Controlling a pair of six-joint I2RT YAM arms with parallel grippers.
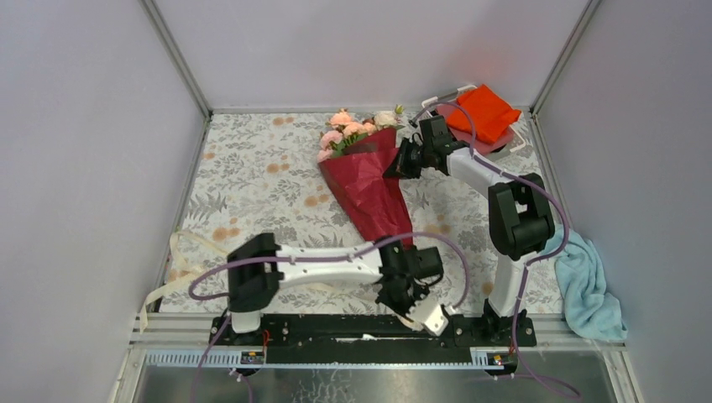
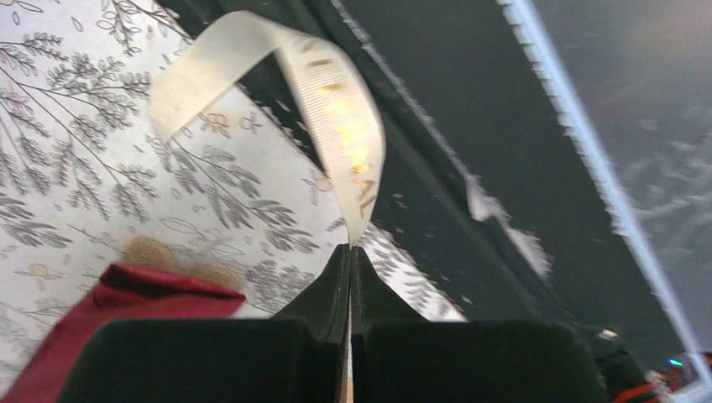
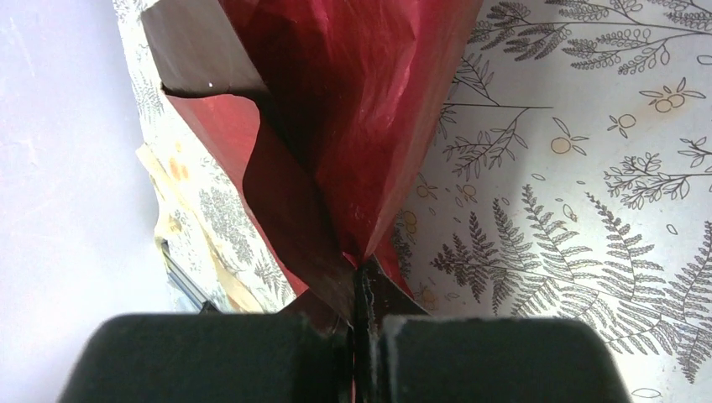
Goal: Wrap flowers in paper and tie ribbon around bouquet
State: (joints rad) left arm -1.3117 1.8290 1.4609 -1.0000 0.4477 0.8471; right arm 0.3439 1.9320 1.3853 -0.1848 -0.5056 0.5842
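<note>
Leaf-print tabletop [image 1: 252,168]; ribbon [image 2: 336,126] in left tool [image 2: 349,250], paper [image 3: 361,126] in right tool [image 3: 363,267].

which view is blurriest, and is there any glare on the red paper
Left wrist view is blurriest: the ribbon and the dark rail beyond it smear. Right wrist view: fern-print tablecloth crisp, only a soft sheen on the maroon paper. Top view: even light, no glare.

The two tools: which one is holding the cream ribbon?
The left tool: its shut jaws pinch the ribbon, which loops up from them. The right tool instead grips the dark red paper.
</note>
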